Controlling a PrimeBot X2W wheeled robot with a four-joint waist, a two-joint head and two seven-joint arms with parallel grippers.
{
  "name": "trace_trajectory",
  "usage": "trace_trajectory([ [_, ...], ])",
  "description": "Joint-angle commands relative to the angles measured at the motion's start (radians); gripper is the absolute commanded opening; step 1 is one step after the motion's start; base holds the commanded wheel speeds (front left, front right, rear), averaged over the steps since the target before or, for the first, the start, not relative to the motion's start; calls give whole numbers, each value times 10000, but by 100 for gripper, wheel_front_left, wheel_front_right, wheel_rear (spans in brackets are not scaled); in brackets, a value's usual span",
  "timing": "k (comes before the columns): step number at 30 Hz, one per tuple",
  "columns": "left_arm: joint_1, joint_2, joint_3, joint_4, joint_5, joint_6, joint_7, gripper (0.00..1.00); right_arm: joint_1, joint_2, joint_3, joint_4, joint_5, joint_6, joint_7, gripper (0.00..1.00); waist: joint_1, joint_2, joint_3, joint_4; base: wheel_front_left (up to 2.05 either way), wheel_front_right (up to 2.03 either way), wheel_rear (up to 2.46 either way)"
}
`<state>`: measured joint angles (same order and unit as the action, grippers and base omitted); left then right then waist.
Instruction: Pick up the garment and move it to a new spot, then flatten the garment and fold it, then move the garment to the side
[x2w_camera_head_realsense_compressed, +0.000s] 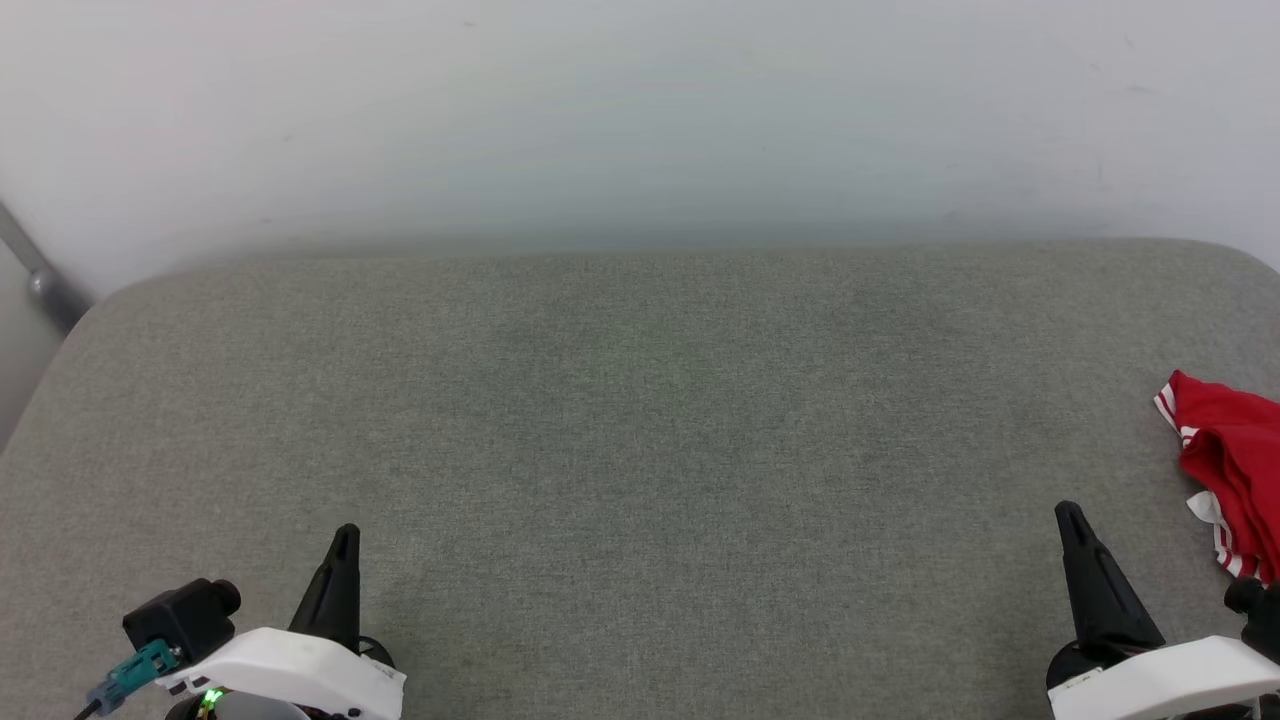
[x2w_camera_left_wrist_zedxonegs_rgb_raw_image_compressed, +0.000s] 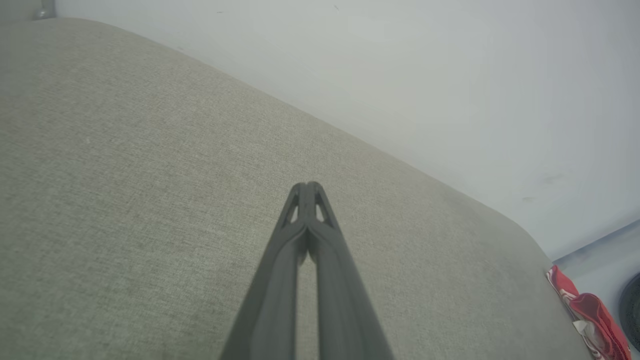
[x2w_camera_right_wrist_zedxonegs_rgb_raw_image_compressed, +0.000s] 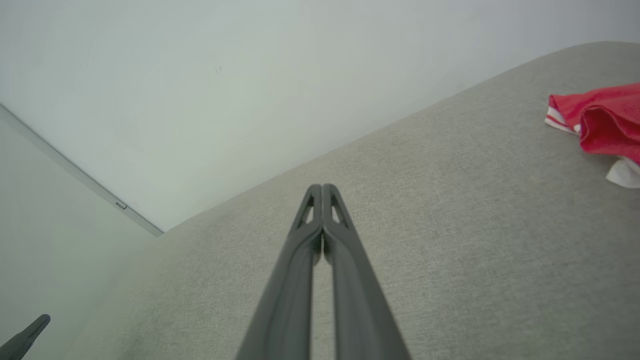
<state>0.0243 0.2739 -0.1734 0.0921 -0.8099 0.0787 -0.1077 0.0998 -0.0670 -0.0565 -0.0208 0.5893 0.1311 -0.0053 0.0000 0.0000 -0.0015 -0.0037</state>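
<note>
The garment (x2w_camera_head_realsense_compressed: 1232, 458) is a crumpled red jersey with red-and-white striped trim, lying bunched at the far right edge of the grey cushion (x2w_camera_head_realsense_compressed: 640, 430); part of it runs past the frame's edge. It also shows in the left wrist view as the garment (x2w_camera_left_wrist_zedxonegs_rgb_raw_image_compressed: 590, 310) at the lower right, and in the right wrist view as the garment (x2w_camera_right_wrist_zedxonegs_rgb_raw_image_compressed: 600, 120) at the upper right. My right gripper (x2w_camera_head_realsense_compressed: 1068, 512) sits low at the right, shut and empty, left of the jersey and apart from it. My left gripper (x2w_camera_head_realsense_compressed: 346, 532) rests at the lower left, shut and empty.
A wide grey fabric cushion spans the head view, with rounded far corners. Behind it stands a pale wall (x2w_camera_head_realsense_compressed: 640, 110). A grey metal bar (x2w_camera_head_realsense_compressed: 40, 275) leans at the far left corner.
</note>
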Motion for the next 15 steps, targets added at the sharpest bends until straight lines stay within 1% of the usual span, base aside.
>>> trace_trajectory([
  [1, -312, 23, 166, -69, -269, -83, 50, 0, -301, -101, 4, -25, 351, -1, 19, 0, 0, 0, 0, 1, 0, 0, 0],
  [15, -534, -388, 651, 248, -1914, -501, 433, 0, -671, -158, 31, 507, 2486, -2, 144, 0, 0, 0, 7, 6, 0, 0, 0],
])
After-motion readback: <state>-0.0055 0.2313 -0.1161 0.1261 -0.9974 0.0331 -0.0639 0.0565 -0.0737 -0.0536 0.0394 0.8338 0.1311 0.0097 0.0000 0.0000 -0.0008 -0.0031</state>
